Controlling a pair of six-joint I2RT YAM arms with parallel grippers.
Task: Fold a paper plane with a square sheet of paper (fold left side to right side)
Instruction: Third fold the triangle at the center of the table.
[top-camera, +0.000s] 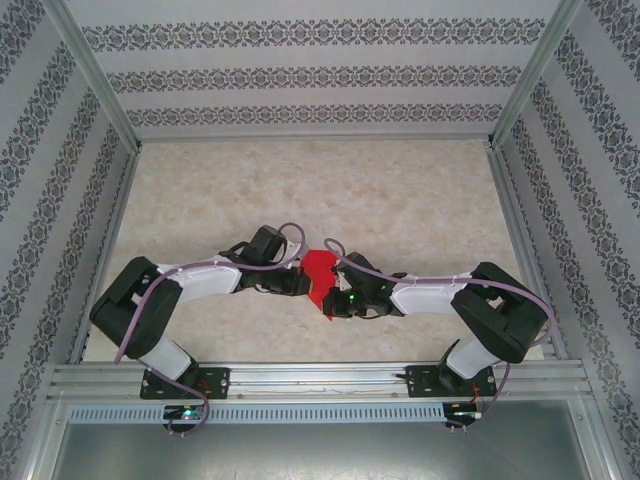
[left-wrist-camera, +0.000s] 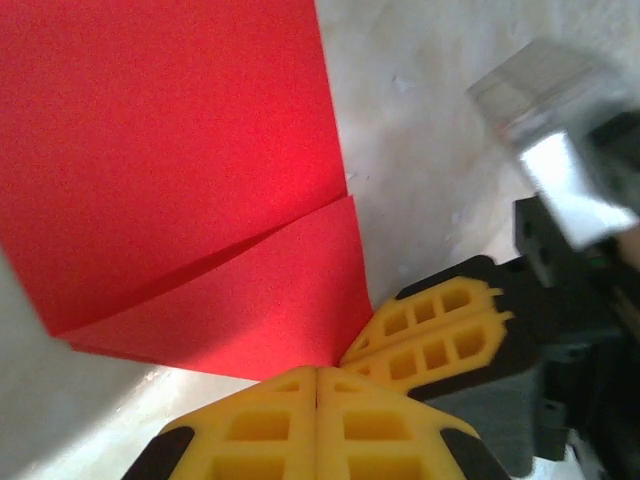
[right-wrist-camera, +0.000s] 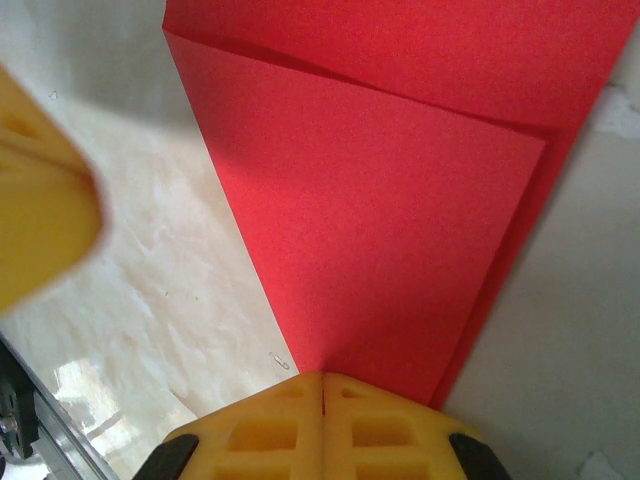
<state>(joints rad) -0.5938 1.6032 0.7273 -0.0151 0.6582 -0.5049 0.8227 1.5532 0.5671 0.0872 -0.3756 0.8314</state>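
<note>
From above, we've got the left arm (top-camera: 195, 280) and the right arm (top-camera: 440, 295) elbowed outward, wrists meeting over the middle of the table (top-camera: 420, 200) at the red sheet of paper (top-camera: 320, 270). On the left wrist camera, the left gripper (left-wrist-camera: 317, 375) is shut but empty by the folded sheet. On the right wrist camera, the right gripper (right-wrist-camera: 322, 382) is pinched shut on the sheet's near edge, fingers flush.

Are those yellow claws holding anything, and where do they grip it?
One pinches the red paper: left gripper empty, right gripper at its narrow end.
</note>
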